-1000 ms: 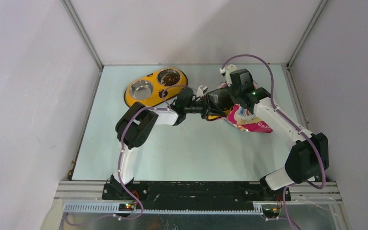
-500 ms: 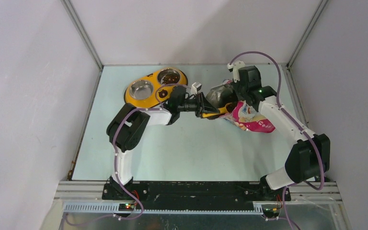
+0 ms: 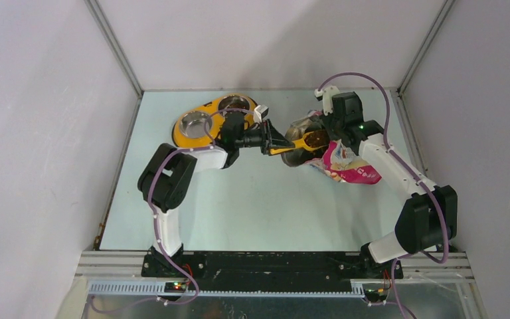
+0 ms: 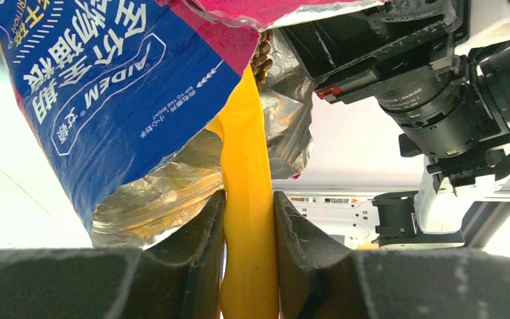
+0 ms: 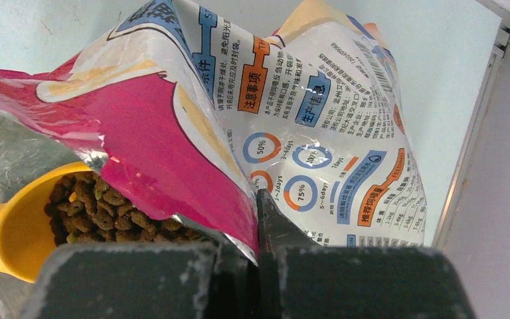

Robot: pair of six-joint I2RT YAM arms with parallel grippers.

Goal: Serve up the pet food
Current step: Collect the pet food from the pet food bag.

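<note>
Since my left arm has pulled back over the last second, away from the pouch and toward the yellow feeder, the yellow scoop that was buried in the bag now sits at its mouth with its cup showing; my left claw is clenched on the scoop's handle, one finger pressed to each side; the scoop carries a heaped load of kibble, dark-brown pellets that my right wrist view shows just under the pink torn lip of the bag; my right claw is clenched on that lip, pinching the foil edge and holding the mouth up and open, while the rest of the pouch slumps on the table right of centre, apart from the feeder; so the filling is done, I judge, and the carry has begun; the feeder lies at the far left, just behind my left wrist, its left steel bowl bare and shining, its right one mostly hidden by my own arm, so I cannot tell what is in it; what matters next is keeping the scoop level as it clears the foil, because the lip hangs over the heap; a brush against that edge or a roll of my wrist could scatter pellets short of a bowl.
</note>
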